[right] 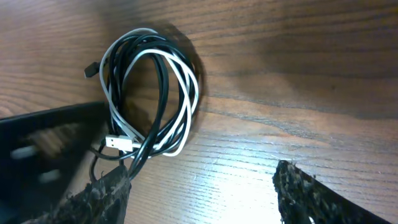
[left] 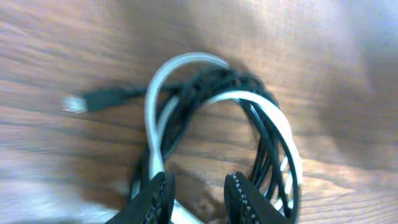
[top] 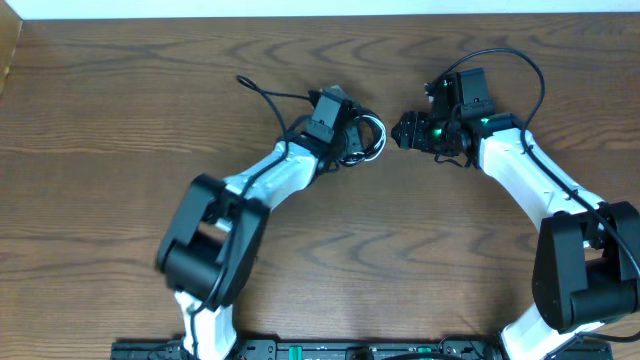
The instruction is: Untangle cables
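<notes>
Item: cables (top: 366,140), one black cord (right: 163,81) and one white cord (right: 193,93), wound together in a single loose coil, flat on the wooden counter (top: 120,120) near its middle. Position: between the two arms, directly under and just ahead of the left gripper (left: 199,179), a short way to the left of the right gripper (right: 202,171) on the overhead view. Nearer arm: left, already over the coil's edge; right close by, facing the coil, not touching. Long axis of coil: an oval on the right wrist view, running away from the right gripper toward the far left. Left gripper: parted narrowly, bare wood showing in the gap, white strand passing close by one finger at the frame's bottom edge, no firm pinch made out. Right gripper: spread wide, empty. Loose ends: white plug (right: 115,142) at the coil's near side beside the left gripper; black plug (left: 78,102) poking out sideways. Judged key for the coming move: coil set squarely between the grippers, suited to a pull from both sides. Obscured: part of coil under the left wrist on overhead; crossings of the strands too dense to trace; left wrist view blurred; thin black line (top: 262,92) trailing up-left of the left wrist, arm wire or cord tail not distinguishable.
</notes>
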Motion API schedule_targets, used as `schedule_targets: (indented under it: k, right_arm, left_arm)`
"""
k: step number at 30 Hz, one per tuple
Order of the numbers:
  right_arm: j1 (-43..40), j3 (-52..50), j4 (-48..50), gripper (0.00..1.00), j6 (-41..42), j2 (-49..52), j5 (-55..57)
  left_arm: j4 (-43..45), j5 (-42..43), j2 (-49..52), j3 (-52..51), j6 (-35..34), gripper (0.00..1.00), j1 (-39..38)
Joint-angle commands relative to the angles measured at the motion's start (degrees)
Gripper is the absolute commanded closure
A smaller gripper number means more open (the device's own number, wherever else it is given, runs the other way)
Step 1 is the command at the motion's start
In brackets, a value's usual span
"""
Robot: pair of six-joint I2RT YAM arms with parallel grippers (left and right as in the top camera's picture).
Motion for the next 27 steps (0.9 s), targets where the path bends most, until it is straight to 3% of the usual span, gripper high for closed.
schedule_targets:
  k: [1, 27]
  right_arm:
    - [0.33, 0.24, -0.11, 0.29, -0.44, 0.59, 0.61]
    - [0.35, 0.22, -0.68, 0.27, -1.46, 1.11, 0.61]
  left_arm:
    - [-2.01, -6.58, -3.08, 0.61, 1.20, 0.69, 0.31]
    - [-1.20, -7.10, 8.31, 0.55, 0.55, 0.69, -2.14]
